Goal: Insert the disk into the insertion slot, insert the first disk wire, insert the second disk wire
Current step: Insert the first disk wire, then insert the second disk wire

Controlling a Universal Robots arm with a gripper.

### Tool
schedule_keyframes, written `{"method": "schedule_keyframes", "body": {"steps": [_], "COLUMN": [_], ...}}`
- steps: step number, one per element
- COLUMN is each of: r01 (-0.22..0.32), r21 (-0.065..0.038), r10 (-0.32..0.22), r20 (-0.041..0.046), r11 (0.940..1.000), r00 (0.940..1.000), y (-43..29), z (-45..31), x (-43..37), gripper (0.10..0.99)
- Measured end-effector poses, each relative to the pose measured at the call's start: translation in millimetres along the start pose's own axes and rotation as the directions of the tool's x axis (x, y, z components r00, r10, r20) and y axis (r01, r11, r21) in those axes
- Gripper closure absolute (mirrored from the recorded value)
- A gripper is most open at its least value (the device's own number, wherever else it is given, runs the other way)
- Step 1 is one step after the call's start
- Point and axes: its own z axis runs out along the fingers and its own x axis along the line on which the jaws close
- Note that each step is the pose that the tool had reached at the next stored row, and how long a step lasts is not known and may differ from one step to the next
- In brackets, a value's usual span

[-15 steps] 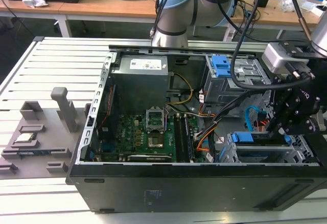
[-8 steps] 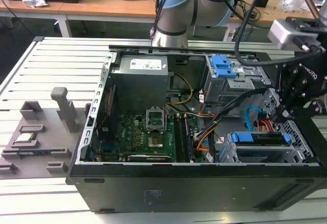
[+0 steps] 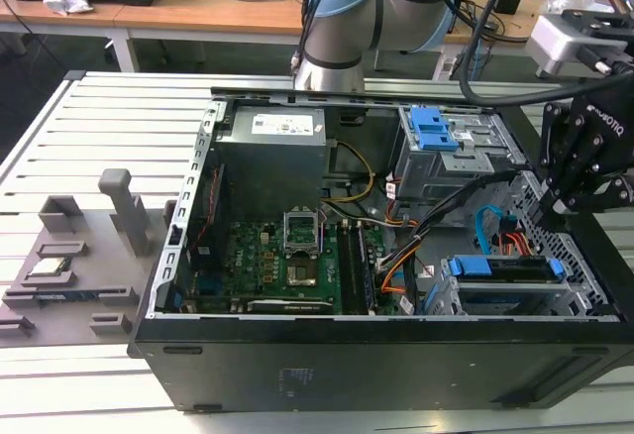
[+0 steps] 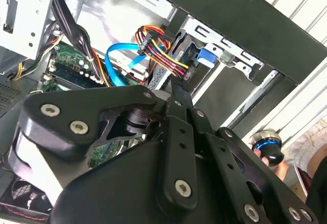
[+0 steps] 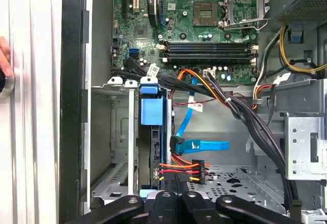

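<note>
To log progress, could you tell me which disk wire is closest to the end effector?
The first disk wire, the orange-red-black bundle, right at the end effector; the light blue flat second disk wire lies farther away.

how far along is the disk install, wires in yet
Done: the disk sits in the insertion slot. In hand: the gripper is at the first disk wire beside the disk; its seating is unclear. Left: the second disk wire looks unplugged.

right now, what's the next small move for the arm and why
Probably nudge the gripper toward the disk, seating the first disk wire. The disk already sits in the insertion slot, the plug lies at the gripper's tip, and the second disk wire lies just beside.
</note>
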Motion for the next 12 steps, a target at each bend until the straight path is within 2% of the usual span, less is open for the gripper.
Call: {"method": "schedule_keyframes", "body": {"steps": [5, 7, 8, 9, 11, 12], "r01": [0.000, 0.000, 0.000, 0.000, 0.000, 0.000], "r21": [0.000, 0.000, 0.000, 0.000, 0.000, 0.000], "r10": [0.000, 0.000, 0.000, 0.000, 0.000, 0.000], "r20": [0.0000, 0.0000, -0.0001, 0.0000, -0.0006, -0.0001], "r11": [1.0000, 1.0000, 1.0000, 1.0000, 1.0000, 1.0000], "r00": [1.0000, 1.0000, 1.0000, 1.0000, 1.0000, 1.0000], "y": [0.0, 0.0, 0.0, 0.0, 0.4, 4.3], "z": [-0.1, -0.1, -0.1, -0.1, 0.0, 1.9], "x": [0.0, 0.0, 0.0, 0.0, -0.7, -3.1], "gripper": [0.980, 0.851, 0.851, 0.784, 0.784, 0.784]}}
